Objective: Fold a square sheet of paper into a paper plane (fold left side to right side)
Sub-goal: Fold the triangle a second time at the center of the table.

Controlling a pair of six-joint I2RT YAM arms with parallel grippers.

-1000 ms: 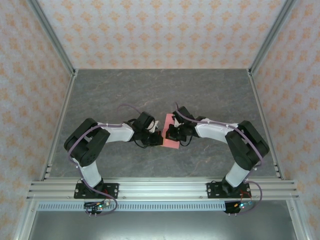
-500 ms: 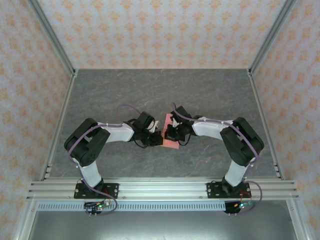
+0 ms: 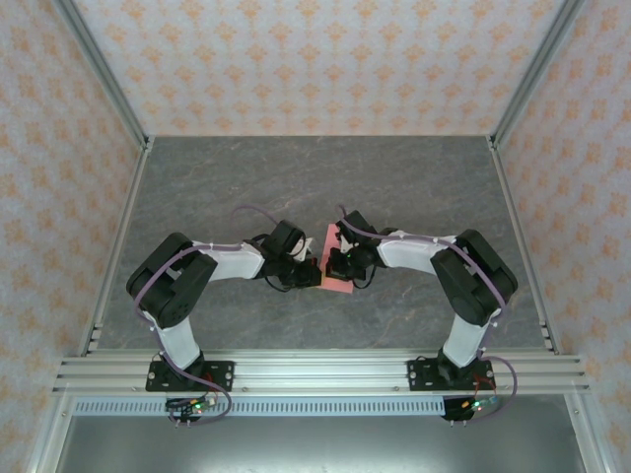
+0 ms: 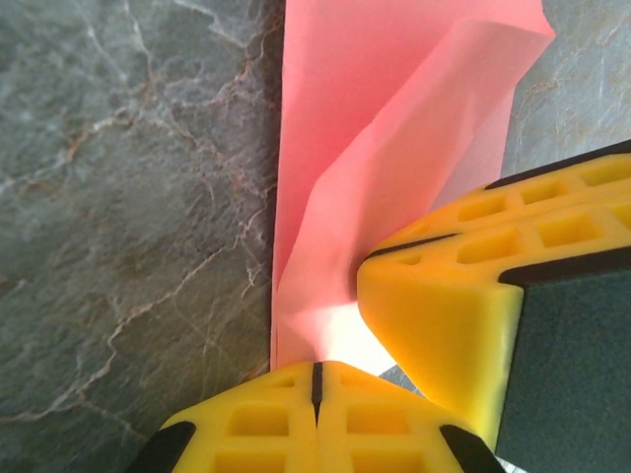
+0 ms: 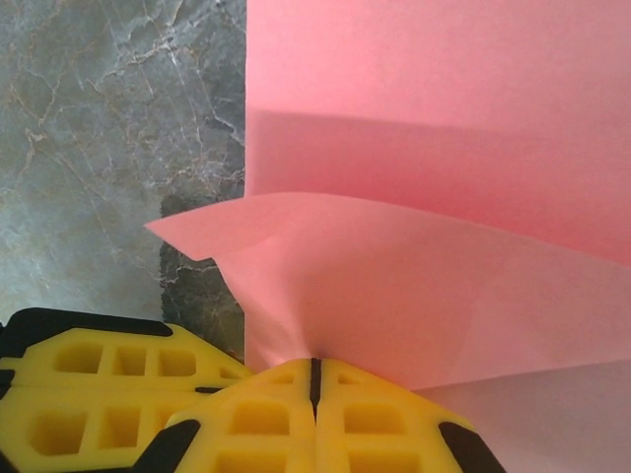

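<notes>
The square sheet of paper [image 3: 338, 262] is salmon pink and lies partly folded on the grey table between both grippers. In the right wrist view a flap of the sheet [image 5: 414, 286] rises from the flat layer and runs into the closed tips of my right gripper [image 5: 315, 367], which is shut on it. My left gripper [image 4: 315, 370] is shut, its tips set against the near edge of the sheet [image 4: 375, 148]; whether paper is pinched there is hidden. The right gripper's yellow fingers [image 4: 449, 296] stand close beside it. From above, the left gripper [image 3: 314, 272] and right gripper [image 3: 332, 264] almost touch.
Grey marbled table [image 3: 296, 177] stretches around the paper, bounded by metal rails and patterned walls. The aluminium beam [image 3: 315, 372] carrying both arm bases runs along the near edge.
The right arm's elbow has swung a little to the left. Both grippers and the paper stay almost where they were.
</notes>
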